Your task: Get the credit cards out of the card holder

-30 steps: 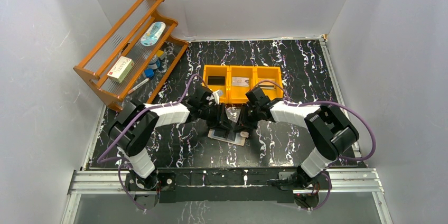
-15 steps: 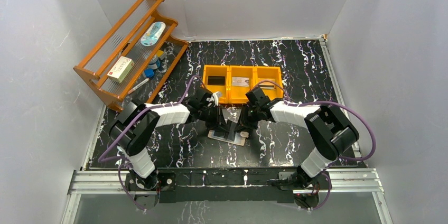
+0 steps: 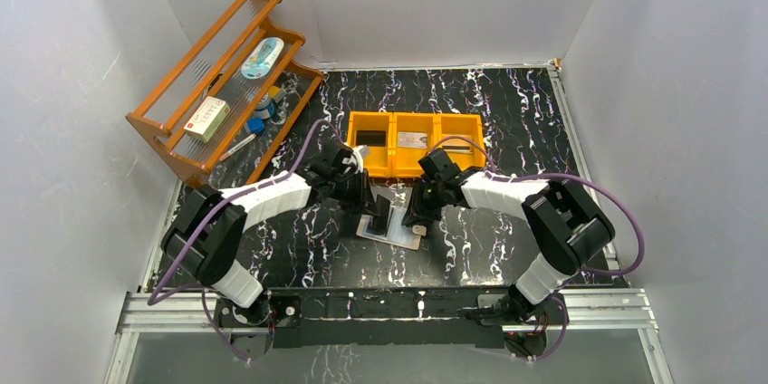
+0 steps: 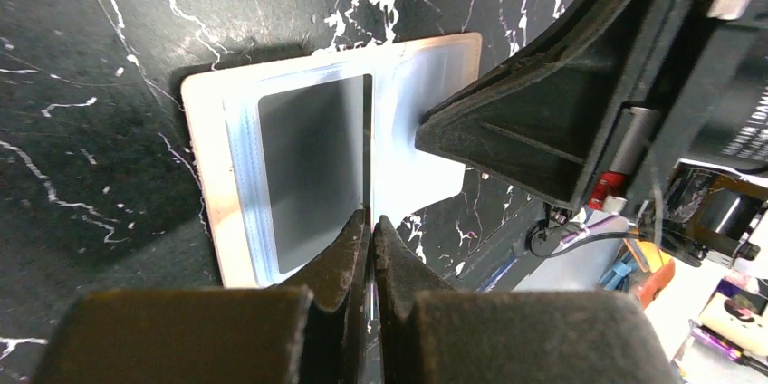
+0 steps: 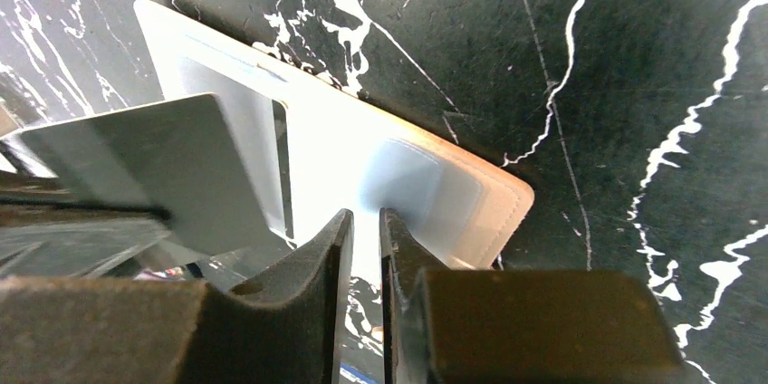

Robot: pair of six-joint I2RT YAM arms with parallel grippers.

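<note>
The left hand (image 4: 371,221) is clenched on the edge of a thin, stiff, probably slippery credit card (image 5: 154,167), while the right hand (image 5: 365,221), its grip unclear, pins the light, floppy card holder (image 4: 299,176) open on the desk (image 4: 91,40).

card holder (image 3: 403,235) partly hidden, tray (image 3: 417,116) contents unclear

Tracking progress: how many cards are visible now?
3. A black card in the orange plastic tray's left compartment, a silvery card in its middle compartment, a grey card pinched by the left end effector over the beige folding card holder. More may be hidden.
</note>
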